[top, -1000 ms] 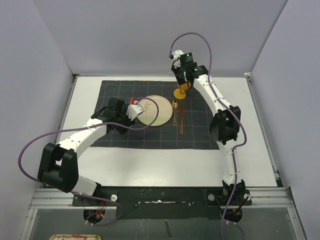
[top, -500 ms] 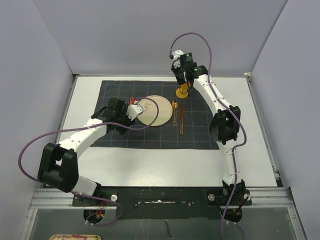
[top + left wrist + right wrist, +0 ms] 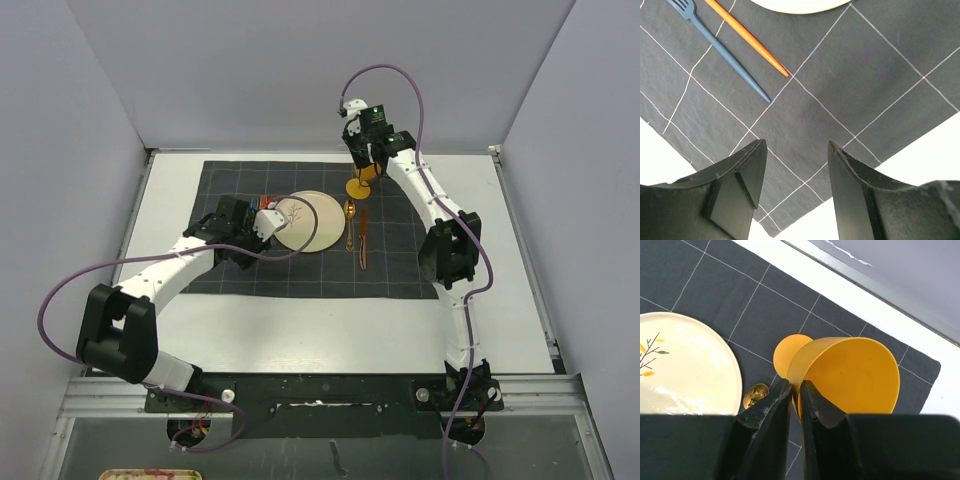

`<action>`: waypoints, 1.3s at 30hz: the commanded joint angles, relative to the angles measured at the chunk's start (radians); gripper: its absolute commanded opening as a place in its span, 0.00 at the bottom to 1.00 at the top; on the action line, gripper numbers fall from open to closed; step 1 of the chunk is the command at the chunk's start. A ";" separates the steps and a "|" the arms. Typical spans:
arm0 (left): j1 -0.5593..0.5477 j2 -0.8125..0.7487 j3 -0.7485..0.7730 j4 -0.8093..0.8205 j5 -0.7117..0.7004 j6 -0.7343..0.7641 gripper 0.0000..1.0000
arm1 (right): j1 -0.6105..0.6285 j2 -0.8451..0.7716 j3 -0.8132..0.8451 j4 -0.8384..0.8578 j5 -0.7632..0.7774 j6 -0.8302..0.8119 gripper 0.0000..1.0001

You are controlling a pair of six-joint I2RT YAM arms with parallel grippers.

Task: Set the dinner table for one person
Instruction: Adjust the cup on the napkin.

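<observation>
The white dinner table (image 3: 300, 320) carries a dark grid cloth (image 3: 230, 180). A cream plate (image 3: 310, 222) lies on the cloth, with a gold spoon (image 3: 349, 215) and an orange knife (image 3: 363, 245) to its right. My right gripper (image 3: 368, 165) is shut on the rim of a yellow goblet (image 3: 850, 375). It holds the goblet tilted behind the spoon (image 3: 756, 394), with the round foot (image 3: 787, 352) close to the cloth. My left gripper (image 3: 797, 150) is open and empty, low over the cloth left of the plate. A blue fork (image 3: 715, 42) and an orange stick (image 3: 747, 40) lie ahead of it.
The cloth's near corner and bare white table (image 3: 920, 150) lie under the left gripper. A metal rail (image 3: 865, 290) and grey walls bound the far edge of the table. The plate's edge (image 3: 685, 365) lies left of the goblet.
The goblet in the right gripper swayed slightly right, then back left. The left arm has not moved.
</observation>
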 commanded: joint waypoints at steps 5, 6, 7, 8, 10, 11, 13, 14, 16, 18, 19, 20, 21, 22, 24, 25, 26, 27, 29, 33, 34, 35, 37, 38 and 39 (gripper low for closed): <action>0.002 0.015 0.000 0.054 0.021 -0.003 0.50 | 0.011 0.005 0.039 0.055 0.017 0.000 0.14; 0.002 0.015 0.000 0.053 0.021 -0.003 0.51 | 0.011 0.006 0.040 0.055 0.017 0.000 0.14; 0.002 0.015 -0.001 0.055 0.021 -0.001 0.50 | 0.011 0.007 0.041 0.054 0.017 0.000 0.13; 0.003 0.015 -0.001 0.055 0.021 -0.001 0.50 | 0.013 0.009 0.041 0.055 0.019 -0.001 0.13; 0.004 0.015 -0.002 0.053 0.019 0.000 0.50 | 0.013 0.010 0.043 0.056 0.021 0.000 0.13; 0.004 0.015 -0.003 0.054 0.020 0.000 0.50 | 0.013 0.011 0.043 0.057 0.021 -0.001 0.13; 0.005 0.015 -0.004 0.055 0.021 0.000 0.50 | 0.013 0.011 0.045 0.057 0.022 -0.004 0.13; 0.005 0.015 -0.003 0.055 0.021 0.002 0.50 | 0.013 0.011 0.045 0.058 0.024 -0.006 0.13; 0.007 0.015 -0.002 0.055 0.021 0.001 0.50 | 0.014 0.010 0.045 0.057 0.026 -0.008 0.13; 0.007 0.015 -0.001 0.055 0.026 0.000 0.50 | 0.015 0.008 0.045 0.057 0.026 -0.007 0.13; 0.007 0.016 0.000 0.056 0.026 0.000 0.50 | 0.017 0.008 0.045 0.056 0.026 -0.008 0.13; 0.008 0.017 -0.001 0.056 0.026 0.000 0.50 | 0.017 0.008 0.045 0.055 0.026 -0.008 0.12; 0.008 0.017 0.001 0.056 0.025 0.000 0.50 | 0.019 0.008 0.045 0.054 0.027 -0.009 0.12; 0.008 0.016 0.001 0.057 0.025 0.001 0.50 | 0.020 0.008 0.045 0.056 0.027 -0.012 0.12; 0.008 0.013 0.002 0.058 0.025 0.001 0.50 | 0.022 0.009 0.045 0.059 0.031 -0.015 0.12; 0.010 0.011 0.004 0.058 0.025 0.002 0.50 | 0.023 0.008 0.045 0.060 0.034 -0.017 0.12; 0.010 0.010 0.004 0.059 0.025 0.000 0.50 | 0.024 0.005 0.045 0.064 0.036 -0.018 0.11; 0.010 0.009 0.005 0.060 0.026 0.000 0.50 | 0.026 0.004 0.045 0.065 0.036 -0.019 0.11; 0.010 0.010 0.007 0.059 0.025 0.000 0.50 | 0.029 0.003 0.046 0.069 0.041 -0.025 0.12; 0.010 0.010 0.007 0.056 0.025 0.002 0.50 | 0.032 0.005 0.046 0.073 0.046 -0.033 0.12; 0.010 0.011 0.005 0.056 0.025 0.003 0.50 | 0.033 0.005 0.046 0.073 0.046 -0.033 0.12; 0.010 0.011 0.005 0.056 0.026 0.002 0.50 | 0.033 0.006 0.046 0.073 0.046 -0.033 0.12; 0.010 0.008 0.002 0.055 0.026 0.002 0.50 | 0.033 0.011 0.046 0.073 0.047 -0.036 0.12; 0.011 0.008 -0.001 0.056 0.025 0.003 0.50 | 0.032 0.014 0.046 0.073 0.048 -0.037 0.12; 0.011 0.007 -0.003 0.056 0.025 0.003 0.50 | 0.033 0.017 0.046 0.073 0.049 -0.037 0.12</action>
